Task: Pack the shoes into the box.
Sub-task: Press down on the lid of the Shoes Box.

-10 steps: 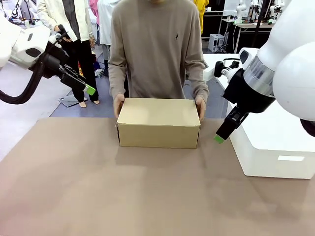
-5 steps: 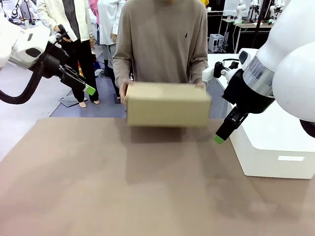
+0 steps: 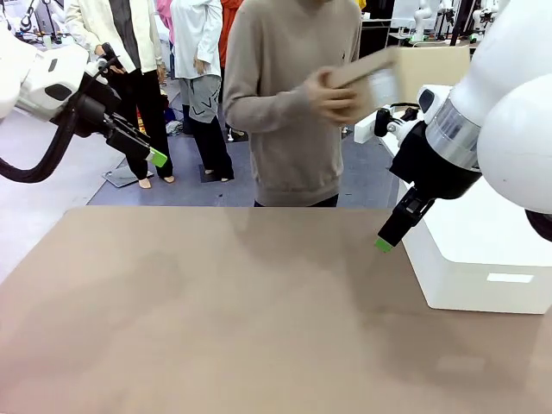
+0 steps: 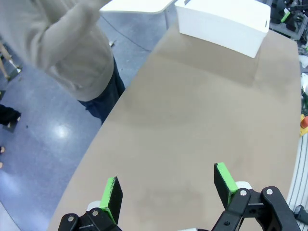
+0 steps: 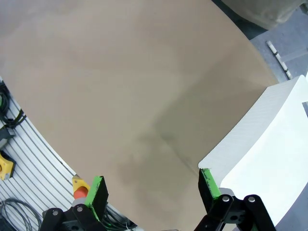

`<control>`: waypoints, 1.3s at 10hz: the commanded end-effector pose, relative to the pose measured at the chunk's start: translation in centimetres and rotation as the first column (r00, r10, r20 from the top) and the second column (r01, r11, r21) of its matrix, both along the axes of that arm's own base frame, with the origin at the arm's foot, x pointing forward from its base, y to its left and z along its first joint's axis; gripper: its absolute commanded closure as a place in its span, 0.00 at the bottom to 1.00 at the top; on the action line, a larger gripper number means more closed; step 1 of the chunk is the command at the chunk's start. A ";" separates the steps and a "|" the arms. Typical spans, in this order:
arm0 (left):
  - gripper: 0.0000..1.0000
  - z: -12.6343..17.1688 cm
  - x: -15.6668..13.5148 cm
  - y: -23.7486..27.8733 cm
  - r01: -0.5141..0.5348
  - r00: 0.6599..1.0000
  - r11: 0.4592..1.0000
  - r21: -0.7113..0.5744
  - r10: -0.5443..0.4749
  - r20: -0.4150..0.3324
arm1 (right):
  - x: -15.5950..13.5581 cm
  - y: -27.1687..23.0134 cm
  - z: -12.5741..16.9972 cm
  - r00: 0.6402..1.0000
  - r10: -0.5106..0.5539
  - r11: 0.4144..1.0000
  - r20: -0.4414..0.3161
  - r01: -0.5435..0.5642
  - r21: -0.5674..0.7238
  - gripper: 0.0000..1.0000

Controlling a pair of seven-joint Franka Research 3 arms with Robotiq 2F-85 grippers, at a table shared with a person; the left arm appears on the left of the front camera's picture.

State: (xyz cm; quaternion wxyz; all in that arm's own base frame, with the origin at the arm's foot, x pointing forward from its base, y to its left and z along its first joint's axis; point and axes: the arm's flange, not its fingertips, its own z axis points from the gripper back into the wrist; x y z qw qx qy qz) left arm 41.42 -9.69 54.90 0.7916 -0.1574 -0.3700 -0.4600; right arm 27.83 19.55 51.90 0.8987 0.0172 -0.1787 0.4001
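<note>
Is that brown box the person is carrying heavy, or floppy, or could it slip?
Probably not heavy: the person's hand holds the cardboard box up at chest height, tilted. It looks stiff, since its edges stay straight with nothing under it. The plain smooth sides might slip a little. Motion blur hides finer detail.

Bright even indoor light, soft diffuse shadows on the tabletop [image 3: 216, 310] ahead of the jaws, motion-blurred box [image 3: 405, 78], wide-angle bending at wrist-view edges, glare on floor [image 4: 57, 132].
</note>
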 end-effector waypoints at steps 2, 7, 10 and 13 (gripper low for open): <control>0.00 0.0 -0.1 0.1 -0.008 1.000 1.000 0.004 0.008 -0.002 | 0.0 -0.1 0.0 1.000 -0.001 1.000 0.001 0.001 0.002 0.00; 0.00 0.0 -0.1 0.1 -0.008 1.000 1.000 0.004 0.008 -0.002 | 0.0 -0.1 0.0 1.000 -0.001 1.000 0.001 0.001 0.002 0.00; 0.00 0.0 -0.1 0.1 -0.008 1.000 1.000 0.004 0.008 -0.002 | 0.0 -0.1 0.0 1.000 -0.001 1.000 0.001 0.001 0.002 0.00; 0.00 0.0 -0.1 0.1 -0.008 1.000 1.000 0.004 0.008 -0.002 | 0.0 -0.1 0.0 1.000 -0.001 1.000 0.001 0.001 0.002 0.00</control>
